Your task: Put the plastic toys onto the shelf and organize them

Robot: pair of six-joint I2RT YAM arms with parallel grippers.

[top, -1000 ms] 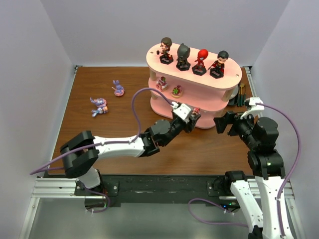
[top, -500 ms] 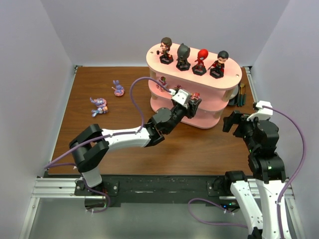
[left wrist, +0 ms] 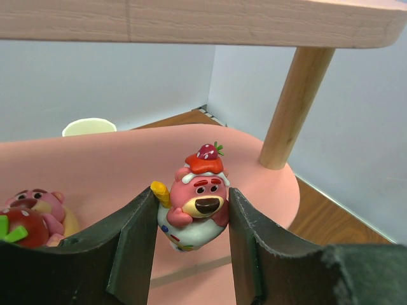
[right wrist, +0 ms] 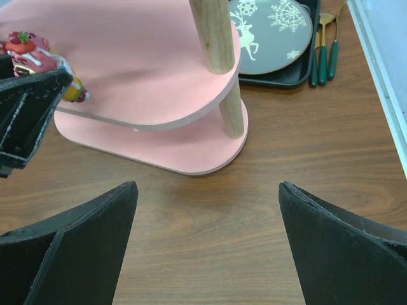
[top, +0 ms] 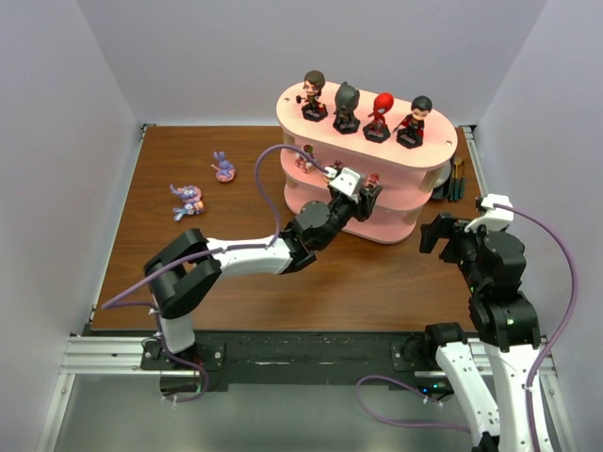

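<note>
Brown wood-grain table point(top: 216, 217) carries a three-tier oval shelf point(top: 443, 148) at its far right, with two pink lower boards and a pale top board on short wooden posts. The left arm point(top: 245, 256) stretches diagonally across the table to the front of the shelf, while the right arm point(top: 495, 273) stands back near the right edge.

The right gripper point(right wrist: 206, 210) hangs over bare table just in front of the shelf's right end, its fingers spread wide and holding nothing. The left gripper point(top: 366, 193) is at the middle board, its two dark fingers pressed against either side of a pink bear toy point(left wrist: 197, 206) with a strawberry on its red cap. The toy sits tilted between the fingers above the pink board; whether it touches the board cannot be told.

Behind the shelf's right end lies a dark tray point(right wrist: 280, 79) holding a deer-patterned plate point(right wrist: 270, 28), with green-handled cutlery point(right wrist: 324, 57) beside it.

Four big-headed figures stand in a row on the top board: brown-haired point(top: 313, 97), black-masked point(top: 347, 106), red-masked point(top: 379, 117) and black-haired point(top: 415, 121). A second pink bear point(left wrist: 28, 213) sits on the middle board to the left of the held one. Two purple-blue long-eared creatures point(top: 223, 168) point(top: 187, 201) lie on the table well to the left of the shelf.
</note>
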